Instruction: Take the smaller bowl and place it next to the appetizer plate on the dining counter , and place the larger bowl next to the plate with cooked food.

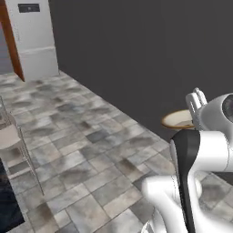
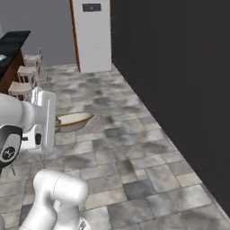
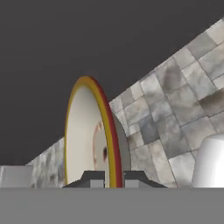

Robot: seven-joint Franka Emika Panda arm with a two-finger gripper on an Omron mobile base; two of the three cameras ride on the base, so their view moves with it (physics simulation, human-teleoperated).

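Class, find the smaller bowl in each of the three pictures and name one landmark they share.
Left base view: the smaller bowl sits at middle right, beside the arm, above the floor.
Right base view: it sits left of centre, sticking out from behind the arm.
Hand view: it stands on edge at lower centre, its rim clamped in the pincer.
Shared landmark: the grey tiled floor meeting the dark wall.

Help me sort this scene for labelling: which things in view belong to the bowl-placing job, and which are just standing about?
Job:
- smaller bowl, cream inside, tan outside, its rim pinched in the shut gripper
- dining counter, dark top at the far left of the right base view

Standing about:
- stools along the counter
- chair
- white door
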